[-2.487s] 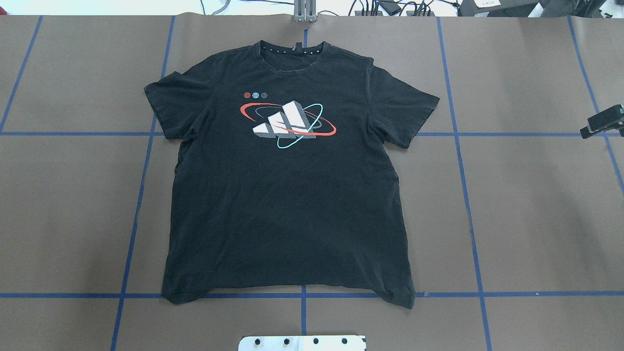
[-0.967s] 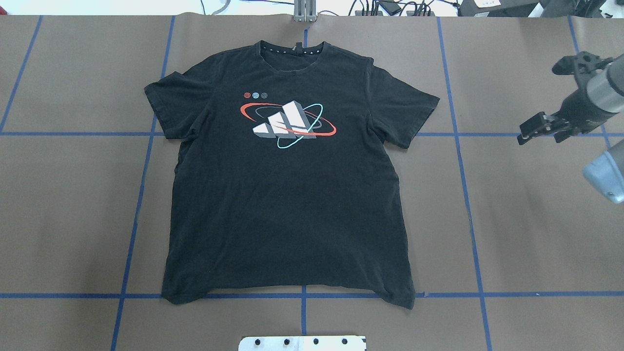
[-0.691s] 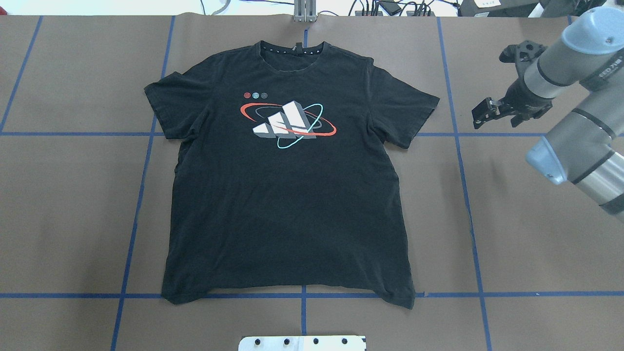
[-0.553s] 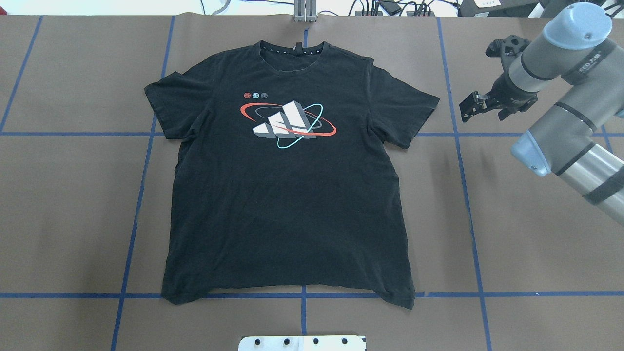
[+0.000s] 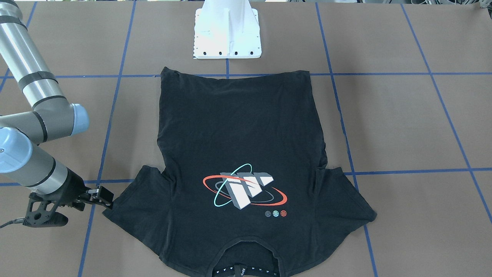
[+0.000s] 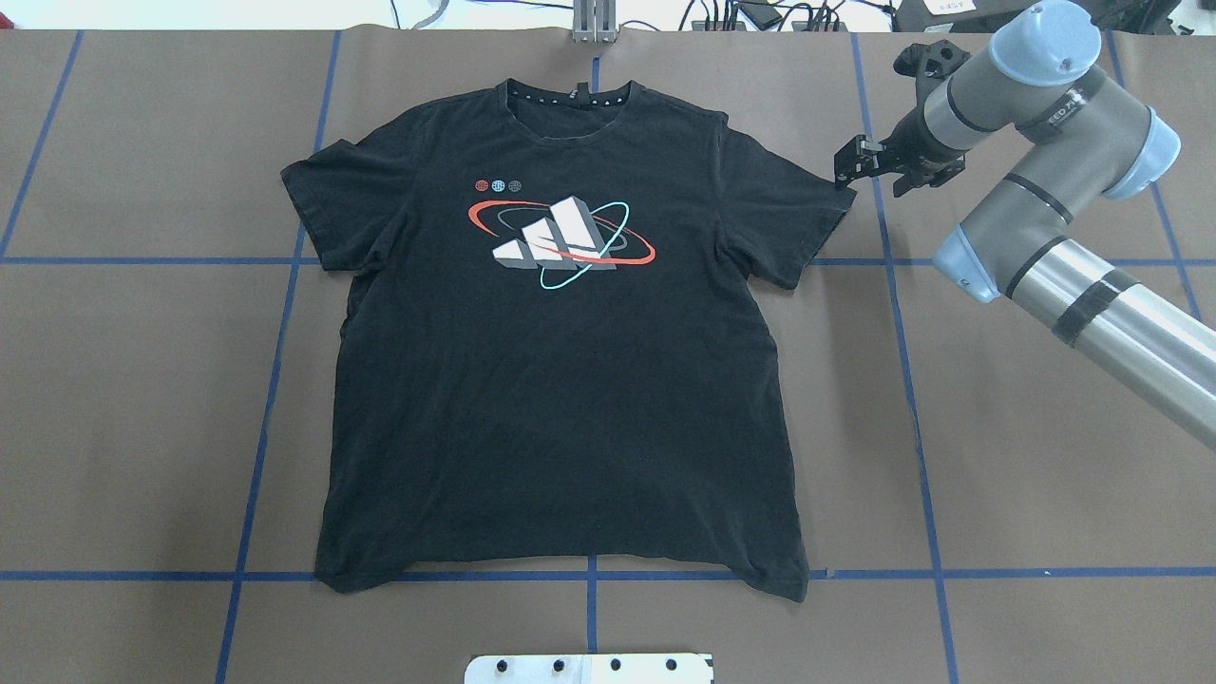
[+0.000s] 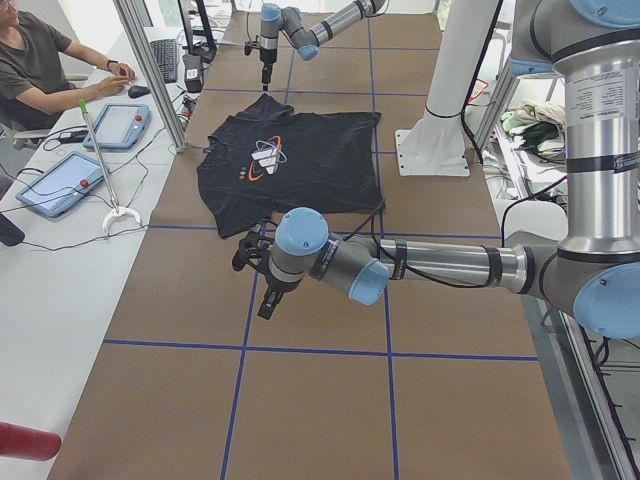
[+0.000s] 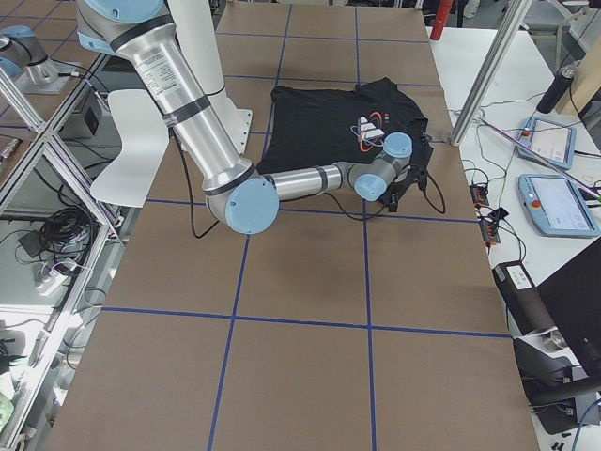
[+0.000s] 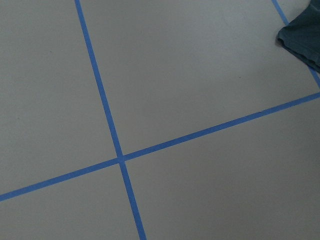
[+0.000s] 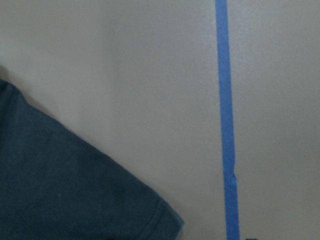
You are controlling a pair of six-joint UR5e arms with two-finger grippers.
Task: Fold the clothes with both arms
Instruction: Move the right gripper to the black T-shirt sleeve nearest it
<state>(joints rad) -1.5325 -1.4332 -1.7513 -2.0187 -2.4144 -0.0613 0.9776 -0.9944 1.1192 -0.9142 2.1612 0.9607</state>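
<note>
One right end effector (image 6: 844, 173) is at the sleeve tip of the T-shirt (image 6: 560, 399). It is open, with no hold yet, but we cannot tell just how wide its opening is or whether it is closing, and a shallow pinch might slip.

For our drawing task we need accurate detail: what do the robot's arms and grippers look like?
The right arm and left arm are grey-silver tubes with light blue joint caps, black bands and black cables. The right gripper and left gripper are black.
</note>
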